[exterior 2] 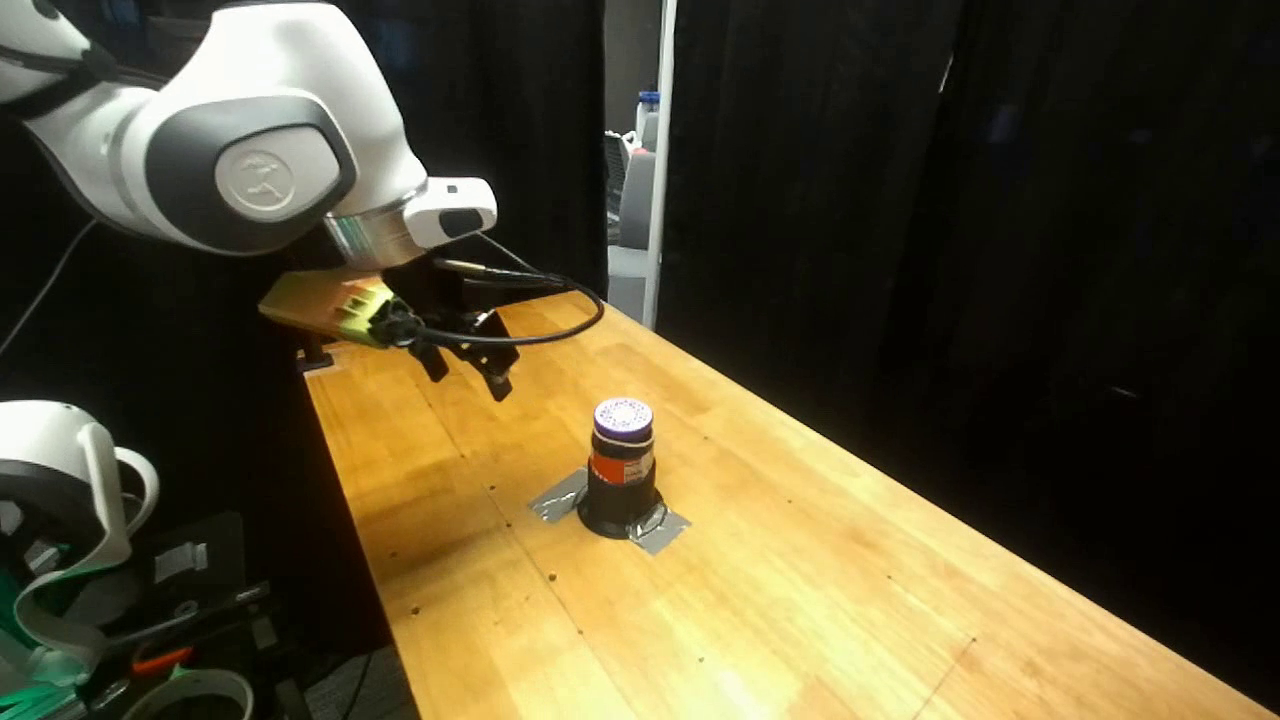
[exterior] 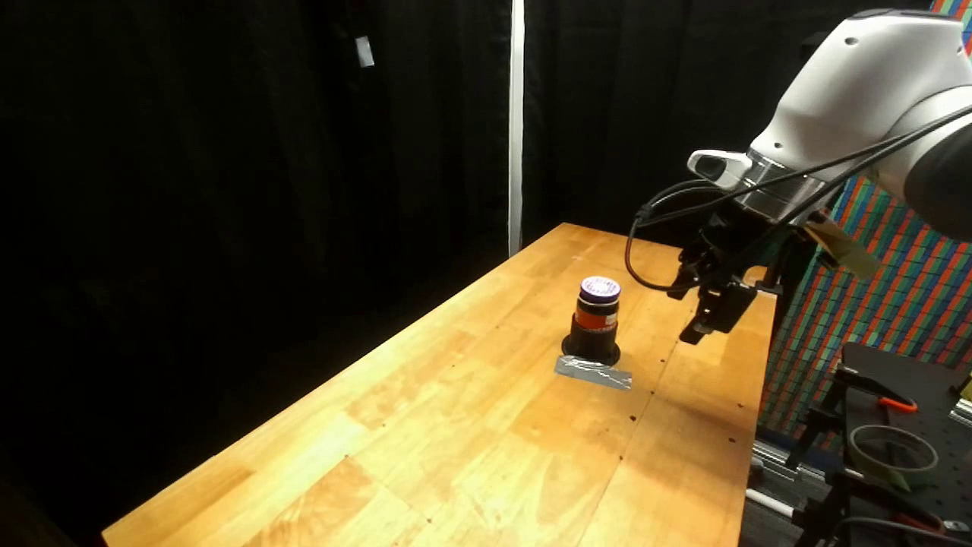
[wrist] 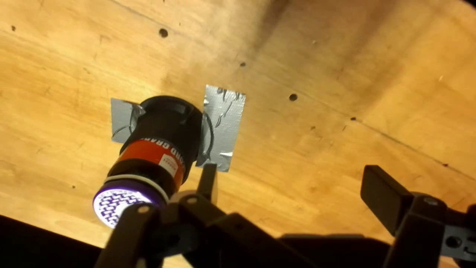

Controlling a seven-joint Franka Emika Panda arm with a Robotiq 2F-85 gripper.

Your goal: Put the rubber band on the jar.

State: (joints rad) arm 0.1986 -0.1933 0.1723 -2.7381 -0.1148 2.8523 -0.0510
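Observation:
The jar is a short dark cylinder with an orange-red label and a purple-rimmed, white-patterned lid. It stands upright in both exterior views point(exterior: 596, 318) point(exterior 2: 608, 468) and at the left in the wrist view point(wrist: 139, 150). Its lower part sits in a black holder point(exterior 2: 615, 503). A thin pale ring, apparently the rubber band point(wrist: 130, 176), lies around the jar just under the lid; it also shows in an exterior view point(exterior 2: 622, 443). My gripper point(wrist: 290, 173) is open and empty, above the table and to one side of the jar in both exterior views point(exterior: 686, 315) point(exterior 2: 468, 385). Its left finger partly covers the lid in the wrist view.
Grey tape strips point(wrist: 225, 126) fix the holder's base to the wooden table point(exterior: 471, 425). Black curtains stand behind the table. A side cart with a tape roll point(exterior: 892, 452) stands beside the table. A cable point(exterior 2: 560, 335) loops out from the wrist.

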